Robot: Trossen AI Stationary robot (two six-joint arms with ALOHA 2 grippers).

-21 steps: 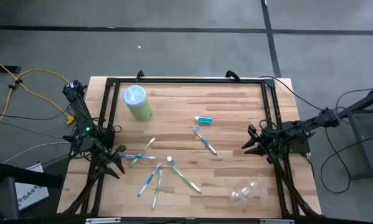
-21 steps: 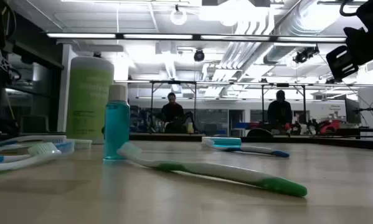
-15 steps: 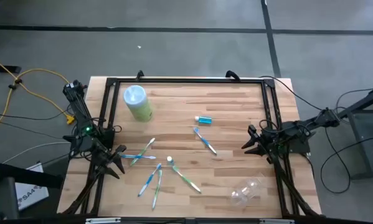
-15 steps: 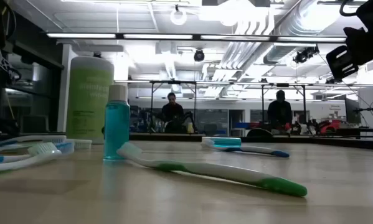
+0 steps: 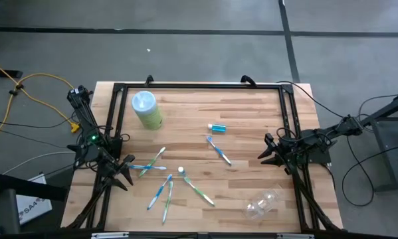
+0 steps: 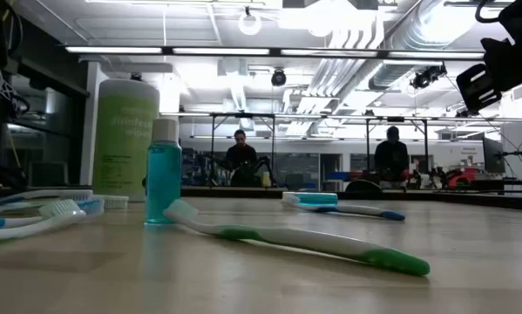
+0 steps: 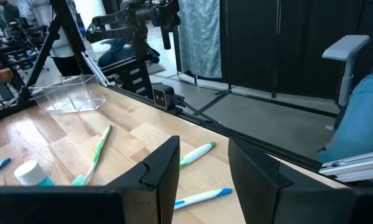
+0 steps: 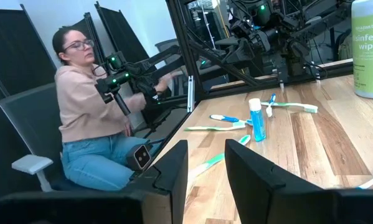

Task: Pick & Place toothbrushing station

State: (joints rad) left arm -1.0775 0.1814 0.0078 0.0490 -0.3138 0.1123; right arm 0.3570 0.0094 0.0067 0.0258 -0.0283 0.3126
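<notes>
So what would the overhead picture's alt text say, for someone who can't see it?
Seen from above, a wooden table holds scattered toothbrushes, a small blue tube, a clear plastic divided holder standing upright and a green canister. The left gripper and right gripper wait, open, at opposite edges.

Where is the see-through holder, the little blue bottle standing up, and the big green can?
clear plastic divided holder, high view, its middle as it stands upright
small blue bottle [image 6: 163, 179], low view, its blue body
pale-green wipes canister [image 5: 147, 110], high view, its side
</notes>
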